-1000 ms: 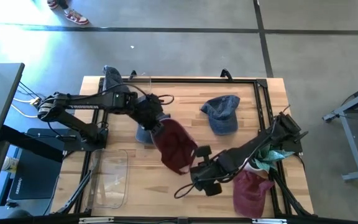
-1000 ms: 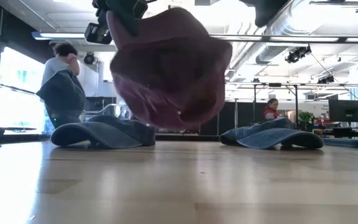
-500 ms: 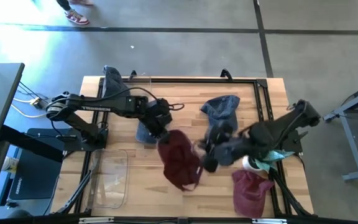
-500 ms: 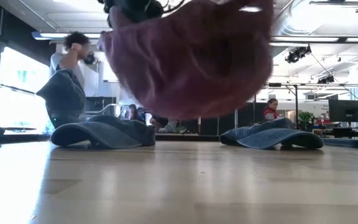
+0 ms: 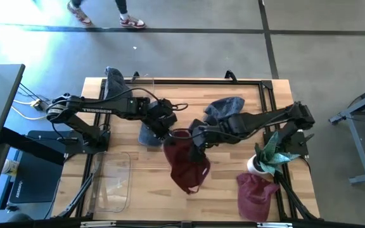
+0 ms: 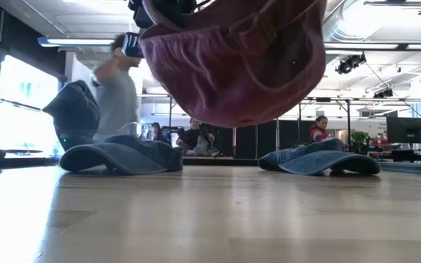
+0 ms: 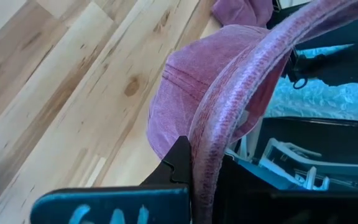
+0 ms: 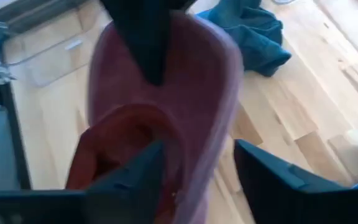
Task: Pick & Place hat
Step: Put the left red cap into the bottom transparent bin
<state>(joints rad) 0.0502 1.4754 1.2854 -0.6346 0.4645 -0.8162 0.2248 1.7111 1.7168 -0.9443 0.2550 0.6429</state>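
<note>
Hanging above the middle of the counter (image 5: 132, 190), the maroon hat (image 5: 185, 161) is off the wood entirely; from table height it (image 6: 232, 62) floats well above the boards with its hollow side up. The left pincer (image 5: 165, 132) is clenched on the hat's edge, and its wrist camera shows a fold of the maroon brim (image 7: 229, 106) pinched between the dark fingers (image 7: 178, 163).

The right pincer (image 5: 197, 140) has its arm reaching across from the right side and sits right at the hat's upper edge, beside the left one. Its fingers (image 8: 263, 171) stand apart, released, straddling the rim of the hat (image 8: 166, 106), one inside the crown and one outside; I cannot tell whether they touch the cloth.

Around them, a blue denim hat (image 5: 227, 114) lies on the far right part of the counter, and another blue hat (image 5: 146, 134) lies just behind the left pincer, partly hidden by it. A third denim hat (image 5: 114, 81) sits at the far left corner. A second maroon hat (image 5: 255, 193) lies at the near right corner, next to a small potted plant (image 5: 268, 155). A clear plastic bin (image 5: 111, 182) rests at the near left. Beyond the counter a person (image 6: 119, 88) passes in the room.
</note>
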